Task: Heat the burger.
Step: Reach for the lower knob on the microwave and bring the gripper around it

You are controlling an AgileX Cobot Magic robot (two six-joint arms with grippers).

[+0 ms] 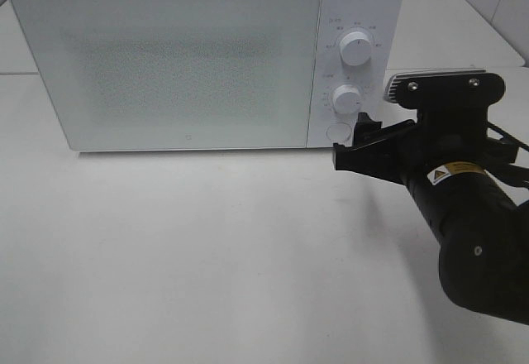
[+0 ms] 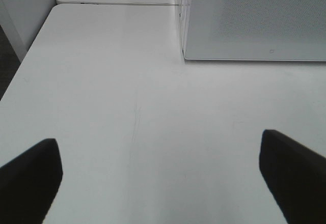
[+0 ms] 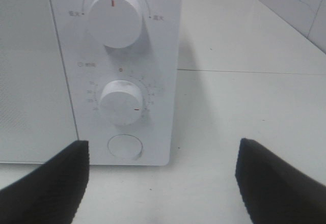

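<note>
1. Table (image 1: 207, 256): white, running in front of the microwave (image 1: 165, 58).
2. Microwave: white, door shut, panel frosted (I could not make out its contents).
3. My right gripper (image 1: 354, 141): fingers spread wide, empty, just in front of the microwave's round button (image 1: 337, 131).
4. My left gripper (image 2: 159, 178): spread fully, empty, before the microwave's far door corner.
5. Upper knob (image 1: 355, 48) and lower knob (image 1: 346, 98): on the microwave, above the button.
6. Burger: seen in no view; whether it was inside the microwave I could not tell. I judged it light, soft and prone to sliding apart, best gripped gently, low across its sides.
</note>
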